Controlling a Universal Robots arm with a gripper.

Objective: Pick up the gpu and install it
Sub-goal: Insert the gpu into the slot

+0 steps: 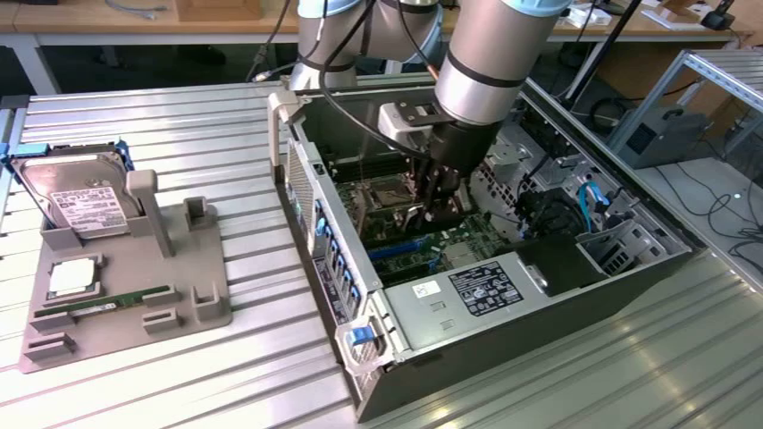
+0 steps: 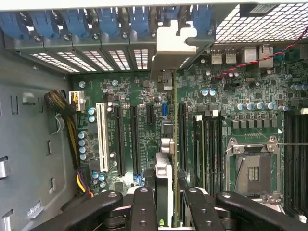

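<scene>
Gripper (image 2: pixel 167 207) clamped on the gpu (image 2: pixel 174 144), fingers (image 2: pixel 143 211) pressed to both flat faces near its upper edge, card held on edge and pointing down at the motherboard (image 2: pixel 221 120) inside the open computer case (image 1: pixel 357 357). Seen edge-on from the wrist: thin green board running toward the rear wall, silver end bracket (image 2: pixel 173 41) standing up against the row of blue slot clips (image 2: pixel 96 21). Judged light and stiff, but fragile: bare components on one face, a thin board that dislikes twisting, smooth faces that could slip in a loose pinch. Best held as now, across the faces, clear of the gold contact edge. Tight quarters: black expansion slots (image 2: pixel 127 139) close on one side, RAM slots (image 2: pixel 211 144) and the CPU socket (image 2: pixel 252 168) on the other, capacitors all about. Bracket must pass the perforated rear panel (image 2: pixel 260 24) without catching. In the exterior view, arm (image 1: pixel 495 54) plunged into the case near the middle of the counter (image 1: pixel 167 116), case walls hemming it; open room only straight upward. Parts holder (image 1: pixel 131 268) with hard drive (image 1: pixel 84 201) well apart toward the counter's edge at the exterior view's left.
</scene>
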